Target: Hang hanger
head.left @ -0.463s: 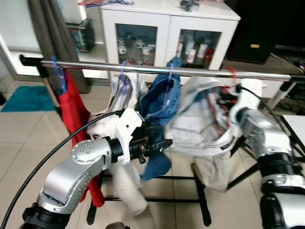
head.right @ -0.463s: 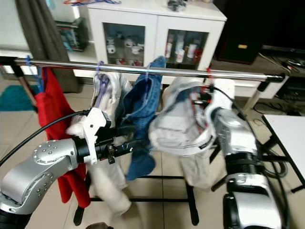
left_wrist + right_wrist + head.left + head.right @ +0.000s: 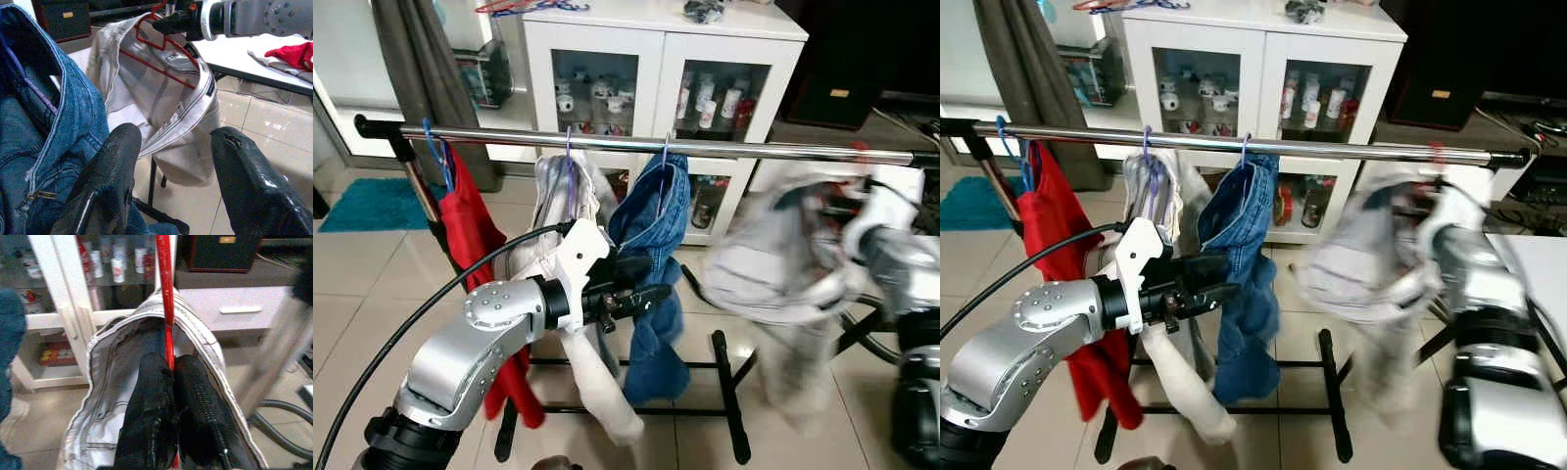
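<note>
Across the upper part of the frame runs a chrome rail (image 3: 705,149), carrying from the left a red garment (image 3: 470,230), a cream garment (image 3: 570,196) and blue jeans (image 3: 651,255), each on its own hook. At centre left the left claw (image 3: 651,292) hovers wide apart just before the jeans, holding nothing. At the right, blurred, hangs a pale grey garment (image 3: 783,264) on a thin red hanger (image 3: 166,298), below the rail's right end and hooked on it. The right claw (image 3: 172,382) is pinched tight on the hanger's red wire, the grey waistband looped round its fingers (image 3: 149,411). Behind stands a white glass-fronted cabinet (image 3: 656,69).
</note>
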You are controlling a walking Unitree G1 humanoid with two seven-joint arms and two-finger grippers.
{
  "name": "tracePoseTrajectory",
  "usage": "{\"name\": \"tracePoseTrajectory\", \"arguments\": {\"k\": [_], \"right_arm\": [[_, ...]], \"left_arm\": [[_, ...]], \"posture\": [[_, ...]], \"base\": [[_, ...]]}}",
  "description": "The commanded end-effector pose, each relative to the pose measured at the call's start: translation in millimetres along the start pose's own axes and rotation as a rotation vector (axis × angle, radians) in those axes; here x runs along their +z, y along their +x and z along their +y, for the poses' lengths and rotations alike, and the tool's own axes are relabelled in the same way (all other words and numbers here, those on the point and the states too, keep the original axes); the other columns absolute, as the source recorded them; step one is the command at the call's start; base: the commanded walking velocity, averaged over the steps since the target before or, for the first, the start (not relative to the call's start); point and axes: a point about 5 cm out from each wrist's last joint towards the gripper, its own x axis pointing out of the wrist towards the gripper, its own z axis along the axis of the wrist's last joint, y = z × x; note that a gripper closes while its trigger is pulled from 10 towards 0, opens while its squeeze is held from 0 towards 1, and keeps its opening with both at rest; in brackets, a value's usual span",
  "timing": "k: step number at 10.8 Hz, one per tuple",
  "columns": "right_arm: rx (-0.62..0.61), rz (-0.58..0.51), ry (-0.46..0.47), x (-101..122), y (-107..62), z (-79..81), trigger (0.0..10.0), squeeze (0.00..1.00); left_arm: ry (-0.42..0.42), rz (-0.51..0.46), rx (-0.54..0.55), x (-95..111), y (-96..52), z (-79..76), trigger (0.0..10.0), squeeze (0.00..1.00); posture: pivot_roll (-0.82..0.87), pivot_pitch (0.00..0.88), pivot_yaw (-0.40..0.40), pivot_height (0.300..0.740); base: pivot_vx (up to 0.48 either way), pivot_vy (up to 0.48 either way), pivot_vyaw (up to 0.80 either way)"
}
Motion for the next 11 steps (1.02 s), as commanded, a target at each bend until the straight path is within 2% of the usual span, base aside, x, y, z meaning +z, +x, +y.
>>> {"name": "tracePoseTrajectory", "arguments": {"k": [1,2,3,4,5,7,9,10,11], "right_arm": [[0.031,0.025,0.006,-7.9,-1.5,-1.7,10.0,0.0],[0.112,0.025,0.002,-10.2,-2.0,5.2,10.0,0.0],[0.215,0.026,-0.019,-14.6,-3.2,15.9,10.0,1.0],[0.263,0.02,-0.036,-16.5,-5.2,18.8,10.0,1.0],[0.237,-0.026,-0.083,-12.0,-8.5,12.5,10.0,1.0],[0.285,-0.125,-0.046,5.0,-24.4,6.1,10.0,1.0],[0.369,-0.163,-0.042,13.7,-62.4,5.1,10.0,1.0],[0.422,-0.157,-0.105,13.9,-78.0,6.4,10.0,1.0],[0.568,-0.164,-0.139,16.0,-98.6,17.5,10.0,1.0]], "left_arm": [[0.006,0.008,-0.007,-0.6,1.6,0.4,10.0,0.0],[0.001,0.008,-0.011,-1.0,1.6,-0.1,10.0,0.0],[-0.009,0.011,-0.014,-2.0,1.4,-0.6,10.0,0.0],[-0.016,0.013,-0.013,-2.7,0.8,-0.9,10.0,0.0],[-0.018,0.008,-0.003,-2.9,0.6,-1.3,10.0,0.0],[-0.011,-0.024,0.031,0.3,-0.8,0.9,10.0,0.0],[0.004,-0.045,0.1,1.4,-7.5,8.3,10.0,0.0],[-0.002,-0.06,0.138,3.8,-12.3,13.4,10.0,0.0],[0.019,-0.052,0.154,7.2,-17.4,17.5,10.0,0.0]], "posture": [[-0.02,0.0,-0.025,0.74],[-0.02,0.0,-0.026,0.74],[-0.02,0.0,-0.028,0.74],[-0.02,0.0,-0.03,0.74],[-0.02,0.0,-0.03,0.74],[-0.02,0.0,-0.022,0.74],[-0.04,0.0,0.005,0.74],[-0.06,0.0,0.022,0.74],[-0.07,0.0,0.027,0.74]], "base": [[0.0,0.0,0.0],[0.0,0.0,0.0],[0.0,0.0,0.0],[0.0,0.0,0.0],[0.0,0.0,0.0],[0.0,0.0,0.0],[0.0,0.0,0.0],[0.0,0.0,0.0],[0.0,0.0,0.0]]}}
